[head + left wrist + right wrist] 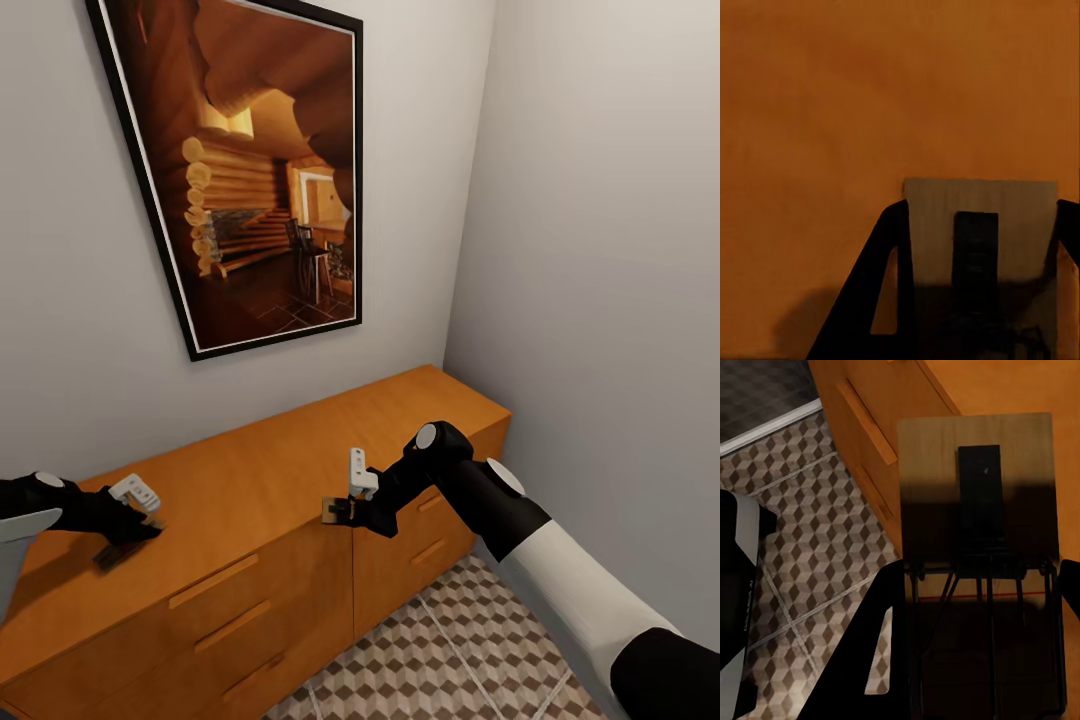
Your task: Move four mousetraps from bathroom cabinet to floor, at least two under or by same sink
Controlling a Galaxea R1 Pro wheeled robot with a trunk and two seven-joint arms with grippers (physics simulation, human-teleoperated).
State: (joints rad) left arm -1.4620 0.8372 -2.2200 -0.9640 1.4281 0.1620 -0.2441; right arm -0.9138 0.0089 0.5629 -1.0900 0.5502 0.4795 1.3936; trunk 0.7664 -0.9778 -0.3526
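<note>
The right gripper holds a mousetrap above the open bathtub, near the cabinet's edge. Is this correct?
Not quite. The right gripper holds a mousetrap, but over the tiled bathroom floor beside the cabinet, not a bathtub. The right wrist view shows this.

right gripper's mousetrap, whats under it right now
The mousetrap in the right gripper hangs over the cabinet front edge, with tiled bathroom floor below. The trap covers whatever lies directly beneath.

Mousetraps: two are seen, one held at the right gripper, one at the left gripper
Cabinets: one
Drawer handles: five are counted on it
Framed pictures: one
Grippers: two
</note>
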